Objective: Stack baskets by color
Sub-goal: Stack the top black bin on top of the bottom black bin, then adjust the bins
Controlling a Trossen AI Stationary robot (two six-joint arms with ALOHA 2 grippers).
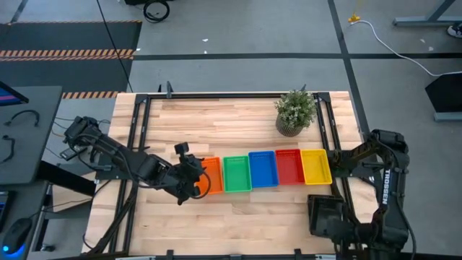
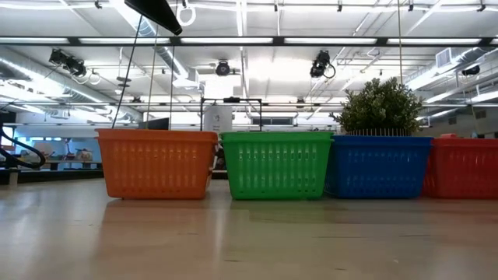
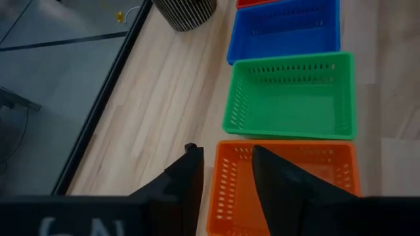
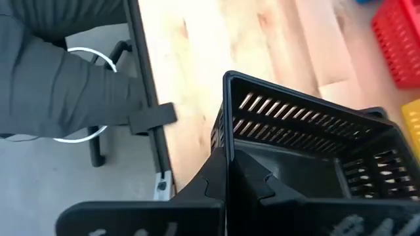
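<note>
Five baskets stand in a row on the table, side by side on their bottoms: orange (image 1: 211,175), green (image 1: 236,173), blue (image 1: 263,168), red (image 1: 289,166) and yellow (image 1: 315,166). My left gripper (image 1: 193,178) hovers open above the orange basket's (image 3: 289,190) left end. In the left wrist view its fingers (image 3: 226,154) show on either side of that end wall, touching nothing. My right gripper (image 1: 338,219) is near the table's near right corner, shut on a black basket (image 1: 324,214). My right gripper (image 4: 228,160) pinches one side wall of the black basket (image 4: 295,157) at its rim (image 4: 227,134), close to a corner. One finger is inside the basket and one outside. The fingers slant down from above. The basket hangs tilted below them and looks raised off the table.
A potted plant (image 1: 296,112) stands at the far right, behind the red basket. Dark metal rails (image 1: 141,130) run along the table's left and right sides. Bare wood lies in front of and behind the basket row. A grey cloth-covered shape (image 4: 59,72) shows beyond the table's edge.
</note>
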